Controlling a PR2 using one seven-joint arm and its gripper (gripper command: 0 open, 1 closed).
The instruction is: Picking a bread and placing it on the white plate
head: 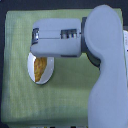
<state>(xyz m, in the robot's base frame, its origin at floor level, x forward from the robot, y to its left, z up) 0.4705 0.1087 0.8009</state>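
The white plate (pixel 48 76) lies on the green cloth, left of centre in the exterior view, and its upper part is hidden under the arm. The golden-brown bread (pixel 39 67) lies on the plate's left half, with its top end running under the gripper. My gripper (pixel 49 39) is a grey block hovering directly above the plate's upper edge and pointing to the exterior view's left. Its fingers cannot be made out from this angle, so I cannot tell whether it is open or shut, or whether it touches the bread.
The green cloth (pixel 17 100) covers nearly the whole surface. The arm's large grey forearm (pixel 106 70) hides the exterior view's right side from top to bottom. Small pale objects (pixel 125 40) show at the right edge. The cloth's front edge runs along the bottom.
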